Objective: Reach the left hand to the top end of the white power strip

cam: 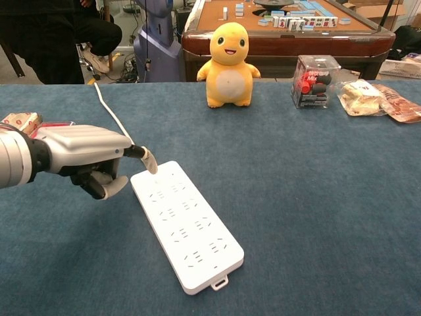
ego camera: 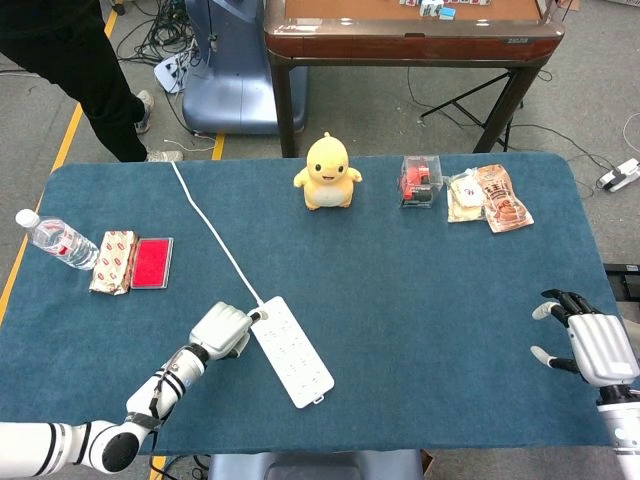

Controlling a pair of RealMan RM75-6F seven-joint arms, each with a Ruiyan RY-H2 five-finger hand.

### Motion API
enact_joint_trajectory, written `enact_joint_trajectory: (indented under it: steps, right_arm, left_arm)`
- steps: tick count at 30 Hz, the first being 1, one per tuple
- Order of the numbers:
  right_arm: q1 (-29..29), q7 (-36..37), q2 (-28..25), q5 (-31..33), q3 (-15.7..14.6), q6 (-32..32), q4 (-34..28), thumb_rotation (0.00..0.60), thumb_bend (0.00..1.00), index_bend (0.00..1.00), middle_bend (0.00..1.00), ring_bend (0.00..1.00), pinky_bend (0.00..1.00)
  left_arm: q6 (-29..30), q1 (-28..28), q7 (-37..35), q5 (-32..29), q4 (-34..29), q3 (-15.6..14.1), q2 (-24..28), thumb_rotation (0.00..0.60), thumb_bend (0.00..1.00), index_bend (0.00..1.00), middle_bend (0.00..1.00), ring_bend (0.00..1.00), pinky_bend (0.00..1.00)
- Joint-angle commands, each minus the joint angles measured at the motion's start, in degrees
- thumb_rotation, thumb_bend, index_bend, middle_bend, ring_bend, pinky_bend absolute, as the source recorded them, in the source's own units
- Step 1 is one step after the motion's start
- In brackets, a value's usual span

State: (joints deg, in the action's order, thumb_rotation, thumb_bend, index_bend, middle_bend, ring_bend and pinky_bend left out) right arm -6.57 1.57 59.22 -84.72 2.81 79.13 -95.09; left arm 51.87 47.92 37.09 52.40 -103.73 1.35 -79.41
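The white power strip (ego camera: pixel 292 350) lies diagonally on the blue table, its cord (ego camera: pixel 212 230) running from the top end to the far left edge. My left hand (ego camera: pixel 222 330) sits just left of that top end. In the chest view the left hand (cam: pixel 85 155) has its fingers curled under with nothing in them. One extended fingertip (cam: pixel 150 161) reaches the top corner of the strip (cam: pixel 187 224), right beside the cord's entry. My right hand (ego camera: pixel 590 345) hovers at the table's right edge, fingers apart and empty.
A yellow plush toy (ego camera: pixel 327 172), a clear box with red items (ego camera: pixel 420 180) and snack packets (ego camera: pixel 488 198) line the far side. A water bottle (ego camera: pixel 57 239) and red packets (ego camera: pixel 133 262) lie at the left. A brown table (ego camera: pixel 410 30) stands behind.
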Motion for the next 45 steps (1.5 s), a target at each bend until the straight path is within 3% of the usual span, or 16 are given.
enact_joint_trajectory:
  steps: [1,37,45]
  right_arm:
    - [0.1,0.1,0.0,0.0,0.0,0.1,0.0,0.6,0.07,0.42,0.26,0.21,0.47]
    - [-0.7,0.6,0.6,0.7,-0.1,-1.4,1.1,0.6,0.07,0.42,0.26,0.21,0.47]
    - [-0.8,1.2,0.8,0.9,-0.1,-1.6,1.6,0.6,0.07,0.42,0.26,0.21,0.47]
  left_arm:
    - [0.0,0.3,0.1,-0.3,0.2,-0.1,-0.3,0.6,0.65,0.26,1.0,1.0,1.0]
    - [0.2,3.8,1.8,-5.5,2.7,-2.1,-2.8,0.6,0.65,0.26,1.0,1.0,1.0]
    - [1.6,3.1,-0.3,-4.5,-0.3,-1.9,-1.1,0.6,0.65,0.26,1.0,1.0,1.0]
